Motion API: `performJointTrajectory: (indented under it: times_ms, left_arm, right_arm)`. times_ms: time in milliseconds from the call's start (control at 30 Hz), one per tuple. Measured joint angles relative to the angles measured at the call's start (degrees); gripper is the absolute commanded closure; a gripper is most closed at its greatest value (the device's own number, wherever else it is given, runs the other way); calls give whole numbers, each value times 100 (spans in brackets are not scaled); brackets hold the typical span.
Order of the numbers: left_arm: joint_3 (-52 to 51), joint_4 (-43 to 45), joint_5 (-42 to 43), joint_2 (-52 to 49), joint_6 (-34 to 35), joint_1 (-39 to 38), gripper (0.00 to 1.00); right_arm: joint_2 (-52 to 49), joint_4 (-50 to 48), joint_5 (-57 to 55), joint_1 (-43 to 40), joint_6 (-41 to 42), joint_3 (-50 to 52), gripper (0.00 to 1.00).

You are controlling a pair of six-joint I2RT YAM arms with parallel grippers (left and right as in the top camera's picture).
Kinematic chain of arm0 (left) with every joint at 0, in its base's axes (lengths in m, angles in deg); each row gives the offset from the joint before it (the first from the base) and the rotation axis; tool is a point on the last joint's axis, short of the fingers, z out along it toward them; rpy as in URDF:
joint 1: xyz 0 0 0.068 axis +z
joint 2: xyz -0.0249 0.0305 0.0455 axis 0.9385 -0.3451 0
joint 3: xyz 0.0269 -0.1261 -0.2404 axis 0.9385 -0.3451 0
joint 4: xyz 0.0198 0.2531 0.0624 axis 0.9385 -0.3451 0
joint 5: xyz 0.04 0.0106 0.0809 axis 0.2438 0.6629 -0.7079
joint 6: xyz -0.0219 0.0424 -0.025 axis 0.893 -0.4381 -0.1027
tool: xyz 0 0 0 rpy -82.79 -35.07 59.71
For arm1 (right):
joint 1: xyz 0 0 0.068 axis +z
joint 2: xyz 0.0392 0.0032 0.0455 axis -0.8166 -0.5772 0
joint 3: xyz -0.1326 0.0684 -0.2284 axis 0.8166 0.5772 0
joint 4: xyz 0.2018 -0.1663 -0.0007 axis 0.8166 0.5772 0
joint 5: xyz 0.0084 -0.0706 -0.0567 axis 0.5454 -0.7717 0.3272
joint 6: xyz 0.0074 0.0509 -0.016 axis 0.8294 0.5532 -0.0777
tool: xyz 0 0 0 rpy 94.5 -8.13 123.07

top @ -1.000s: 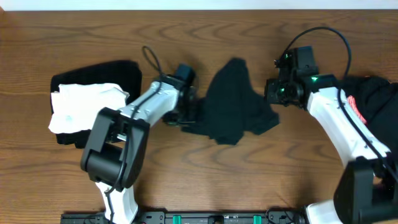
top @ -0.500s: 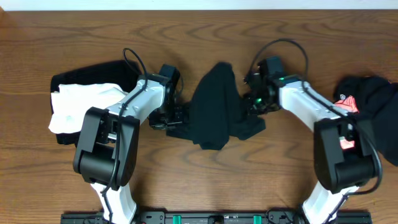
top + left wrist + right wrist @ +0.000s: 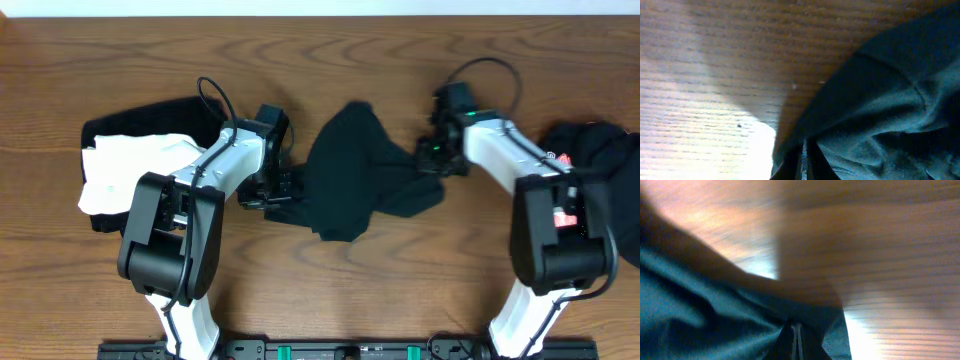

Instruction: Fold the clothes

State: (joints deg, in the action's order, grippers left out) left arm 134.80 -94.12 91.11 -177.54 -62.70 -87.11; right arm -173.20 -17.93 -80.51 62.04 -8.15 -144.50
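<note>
A black garment (image 3: 352, 180) lies crumpled in the middle of the wooden table. My left gripper (image 3: 285, 187) is shut on its left edge; the left wrist view shows the dark cloth (image 3: 880, 110) pinched between the fingers (image 3: 805, 167). My right gripper (image 3: 428, 158) is shut on the garment's right edge; the right wrist view shows cloth (image 3: 715, 315) pinched between the fingers (image 3: 797, 345).
A stack of folded clothes, white (image 3: 130, 170) on black (image 3: 190, 115), lies at the left. A pile of dark clothes with a red patch (image 3: 590, 160) lies at the right edge. The table (image 3: 400, 280) is wood.
My right gripper has moved right and slightly up with the garment's edge, stretching it out after first pushing in toward the middle. My left gripper has held still since half a second ago.
</note>
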Motion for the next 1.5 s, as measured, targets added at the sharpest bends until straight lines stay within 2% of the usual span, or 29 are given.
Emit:
performJointTrajectory:
  times_ms: [333,467,633,767,800,933,1000,1100,1267,1500]
  left_arm:
    - [-4,-63,-50,0,-39,0,94]
    - [-4,-105,-74,0,-44,0,94]
    - [-79,-308,-118,85,-133,39,94]
    - [-153,-378,-116,546,-188,70,83]
    - [-155,-330,-85,750,-190,70,76]
    - [-157,227,247,1563,-308,42,60]
    - [-151,614,428,1864,-358,-31,53]
    - [-149,1121,627,1978,-437,-223,49]
    - [-149,1759,960,1711,-586,-564,47]
    - [-149,2540,1220,907,-782,-852,48]
  right_arm:
    - [339,192,-737,-1182,122,293,99]
    - [669,144,-949,-1263,125,404,99]
    - [1580,-33,-1078,-1263,125,411,99]
    - [2317,-92,-1008,-1261,127,411,99]
    - [2459,-87,-938,-1255,127,411,99]
    - [2796,2,-553,-1084,120,409,98]
    - [2778,116,-413,-885,105,409,98]
    - [2645,214,-269,-516,68,409,96]
    - [2264,214,-155,-232,35,409,98]
    - [1202,221,175,-101,-107,411,98]
